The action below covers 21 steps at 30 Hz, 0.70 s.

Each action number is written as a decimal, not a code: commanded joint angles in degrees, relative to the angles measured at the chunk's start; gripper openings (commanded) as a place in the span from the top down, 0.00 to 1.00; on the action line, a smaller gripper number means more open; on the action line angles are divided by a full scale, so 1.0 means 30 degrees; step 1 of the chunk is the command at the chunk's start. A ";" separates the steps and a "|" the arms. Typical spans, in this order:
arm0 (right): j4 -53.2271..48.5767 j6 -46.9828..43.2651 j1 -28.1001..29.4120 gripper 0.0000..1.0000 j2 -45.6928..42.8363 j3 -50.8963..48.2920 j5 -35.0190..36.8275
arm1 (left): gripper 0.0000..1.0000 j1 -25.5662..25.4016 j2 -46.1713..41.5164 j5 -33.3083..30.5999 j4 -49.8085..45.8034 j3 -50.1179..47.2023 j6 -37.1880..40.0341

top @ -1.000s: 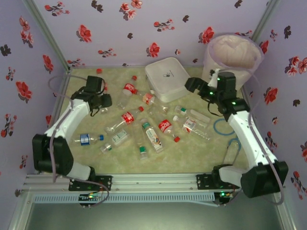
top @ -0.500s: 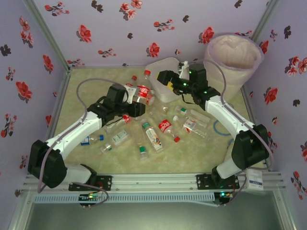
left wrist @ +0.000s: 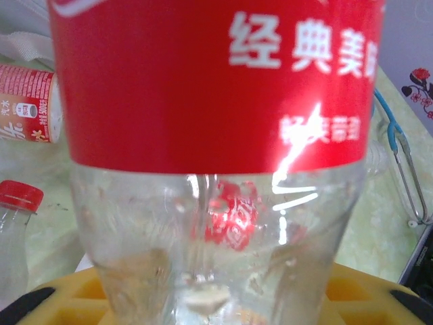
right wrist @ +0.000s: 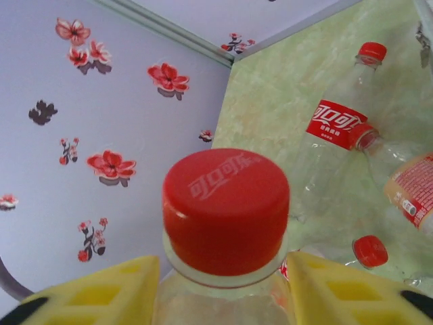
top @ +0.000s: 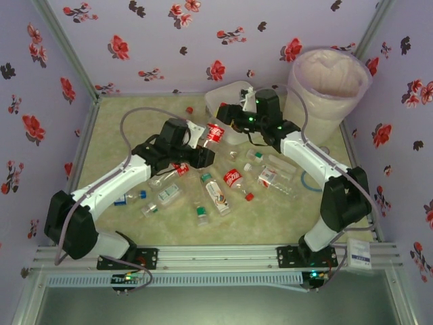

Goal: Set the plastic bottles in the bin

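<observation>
Gripping a cola bottle (top: 214,133) left of the bin (top: 338,108), the left jaws offer it; right jaws straddle its cap (right wrist: 225,203), closure unclear. Releasing early could drop it.

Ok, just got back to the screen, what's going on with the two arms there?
It looks like a handover. The left gripper holds a clear plastic cola bottle with a red label by its body, above the green mat. The right gripper has its yellow fingers either side of that bottle's neck, under the red cap; whether it has clamped is unclear. The tall white lined bin stands far right, and other bottles lie on the mat.
</observation>
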 commanded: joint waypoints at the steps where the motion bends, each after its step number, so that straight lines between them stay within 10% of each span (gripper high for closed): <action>1: -0.0698 -0.0708 0.0111 0.63 -0.0530 0.0244 0.0767 | 0.82 -0.0242 0.0065 0.0529 -0.0202 0.1008 0.0913; 5: -0.2288 -0.1870 0.0089 0.82 -0.1154 0.0768 0.1577 | 0.67 -0.0270 -0.0214 0.0245 -0.0423 0.1056 0.0900; 14: -0.9791 -0.8218 -0.2212 0.90 -0.3282 0.6308 0.5810 | 0.03 -0.0190 -0.2121 0.0208 0.1094 0.1300 -0.0354; 21: -0.8126 -1.3340 -0.5398 1.00 -0.5338 0.7958 1.2506 | 0.00 0.0313 -0.2271 -0.0060 0.0252 0.1496 -0.1527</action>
